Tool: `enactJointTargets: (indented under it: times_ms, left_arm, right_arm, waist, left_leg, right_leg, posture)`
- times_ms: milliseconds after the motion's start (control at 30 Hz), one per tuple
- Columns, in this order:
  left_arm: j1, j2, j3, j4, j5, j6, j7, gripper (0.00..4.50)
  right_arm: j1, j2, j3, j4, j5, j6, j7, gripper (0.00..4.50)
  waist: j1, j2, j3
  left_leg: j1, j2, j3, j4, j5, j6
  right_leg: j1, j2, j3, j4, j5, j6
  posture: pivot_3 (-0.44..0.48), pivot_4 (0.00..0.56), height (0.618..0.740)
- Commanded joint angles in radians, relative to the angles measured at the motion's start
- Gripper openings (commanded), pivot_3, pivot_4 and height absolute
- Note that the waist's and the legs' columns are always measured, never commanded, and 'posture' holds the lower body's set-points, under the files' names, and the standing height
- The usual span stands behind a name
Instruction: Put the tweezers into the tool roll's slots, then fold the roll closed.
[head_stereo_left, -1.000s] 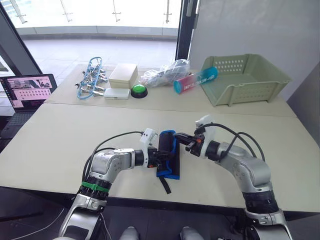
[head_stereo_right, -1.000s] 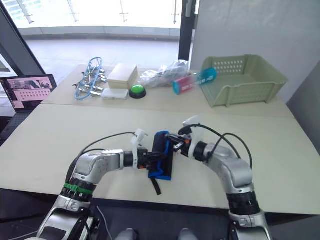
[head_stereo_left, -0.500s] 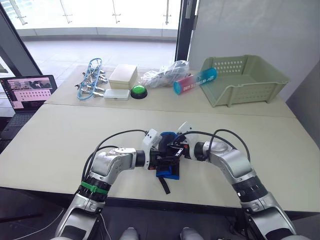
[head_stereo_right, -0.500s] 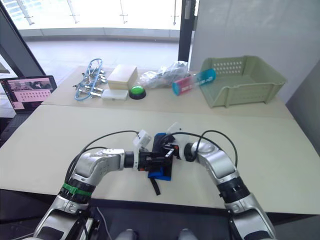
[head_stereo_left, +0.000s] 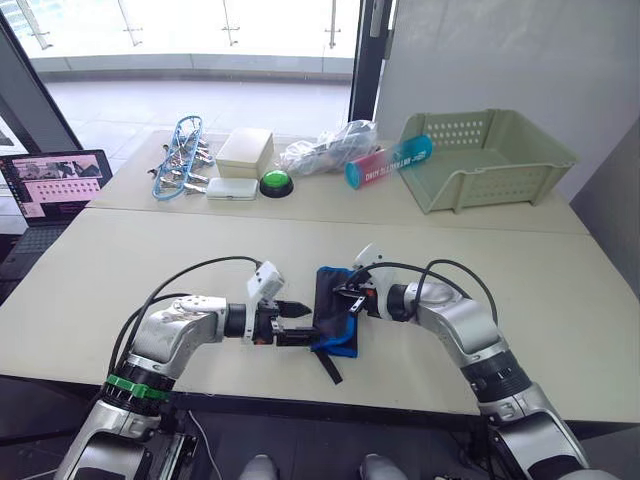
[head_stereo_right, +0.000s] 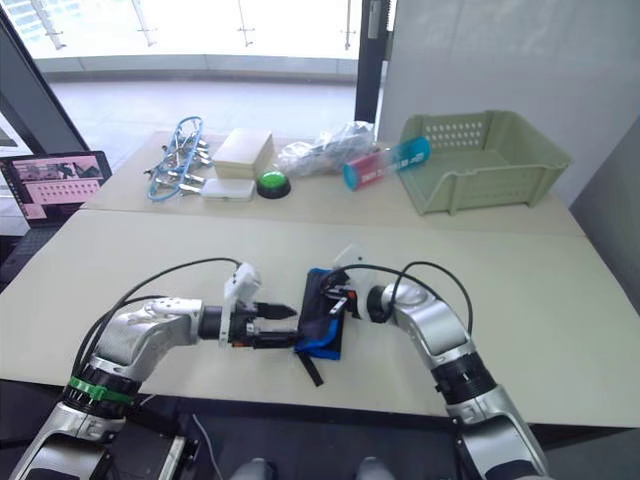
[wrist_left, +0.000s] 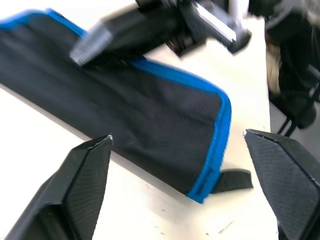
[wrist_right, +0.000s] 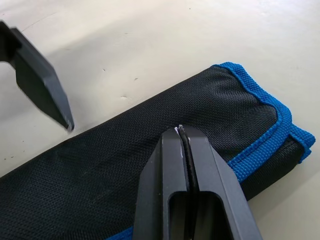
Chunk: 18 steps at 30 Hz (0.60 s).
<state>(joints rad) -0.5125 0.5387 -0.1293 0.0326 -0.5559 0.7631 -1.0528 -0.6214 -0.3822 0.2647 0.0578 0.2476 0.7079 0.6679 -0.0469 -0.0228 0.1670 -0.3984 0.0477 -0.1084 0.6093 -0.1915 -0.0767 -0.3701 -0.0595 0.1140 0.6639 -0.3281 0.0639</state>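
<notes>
The tool roll (head_stereo_left: 334, 318), black with blue edging, lies folded closed on the near table, its strap (head_stereo_left: 330, 368) trailing toward the front edge. My left gripper (head_stereo_left: 298, 322) stands open just left of the roll, its fingers (wrist_left: 80, 185) spread to either side of the roll's end without touching it. My right gripper (wrist_right: 180, 132) is shut, with its tips resting on the roll's top face (wrist_right: 100, 165). The tweezers and the slots are hidden.
On the far table stand a green basket (head_stereo_left: 490, 160), a pink-and-blue tube (head_stereo_left: 390, 160), a plastic bag (head_stereo_left: 330, 145), a green button (head_stereo_left: 277, 182), a white box (head_stereo_left: 247, 150) and a bundle of blue clamps (head_stereo_left: 180, 155). A laptop (head_stereo_left: 55, 180) sits at the left.
My left gripper has opened and drawn back leftward off the roll. The right gripper has moved in onto the roll's top, and the roll now lies flat.
</notes>
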Motion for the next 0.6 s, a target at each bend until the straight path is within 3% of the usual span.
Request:
enactJointTargets:
  times_ms: [33, 333, 467, 600]
  left_arm:
    - [-0.024, -0.022, 0.020, 0.009, -0.006, -0.058, -0.028, 2.97]
    - [-0.014, -0.135, -0.108, 0.083, 0.137, -0.244, -0.034, 0.02]
    - [0.042, -0.095, -0.221, 0.163, 0.283, -0.357, -0.063, 0.02]
    - [0.069, -0.079, -0.250, 0.209, 0.329, -0.416, -0.084, 0.02]
  right_arm:
    - [0.023, -0.003, 0.006, 0.018, -0.026, 0.030, -0.010, 0.00]
    - [0.033, 0.001, 0.001, -0.006, -0.019, 0.050, -0.010, 0.00]
    - [0.037, 0.006, -0.006, -0.019, -0.017, 0.046, -0.013, 0.00]
    - [0.062, -0.007, -0.022, -0.047, -0.011, -0.036, 0.019, 0.00]
  waist:
    - [0.000, 0.000, 0.000]
    - [0.002, 0.000, 0.000]
    - [-0.003, 0.000, 0.000]
    - [0.001, 0.000, 0.000]
  left_leg:
    - [0.000, 0.000, 0.000, 0.000, 0.000, 0.000]
    - [-0.001, 0.000, 0.000, 0.000, 0.000, 0.000]
    - [0.000, 0.000, 0.000, -0.001, 0.000, 0.000]
    - [0.001, 0.000, 0.000, 0.000, 0.000, 0.000]
  right_leg:
    - [0.000, 0.000, 0.000, 0.000, 0.000, 0.000]
    - [0.000, 0.000, 0.000, 0.000, 0.000, 0.000]
    - [0.000, 0.000, 0.000, 0.000, 0.000, 0.000]
    - [0.001, 0.000, 0.000, 0.000, 0.000, 0.000]
  posture:
    - [0.000, 0.150, 0.740]
    - [0.000, 0.150, 0.740]
    - [0.000, 0.150, 0.740]
    - [0.000, 0.150, 0.740]
